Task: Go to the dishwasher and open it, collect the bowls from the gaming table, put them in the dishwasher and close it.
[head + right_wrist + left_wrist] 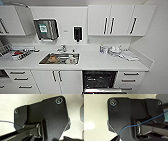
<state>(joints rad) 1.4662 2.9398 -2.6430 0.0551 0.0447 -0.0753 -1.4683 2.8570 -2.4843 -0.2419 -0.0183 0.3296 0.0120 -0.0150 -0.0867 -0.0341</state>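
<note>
The dishwasher (99,79) sits under the white counter, to the right of the sink, straight ahead and low in the head view. It stands open: its dark inside with racks shows, and its steel-fronted door (105,90) is folded down at the bottom edge of the view. The bowls and the gaming table are out of view. Both wrist views look past the robot's own dark plate onto a pale speckled surface, and a thin blue wire crosses the left one.
A steel sink (60,64) with dishes in it is set in the counter (100,62). A rack of kitchenware (17,53) stands at the left and some small items (115,50) at the right. Drawers (130,80) stand to the right of the dishwasher. A wall (157,62) closes the right side.
</note>
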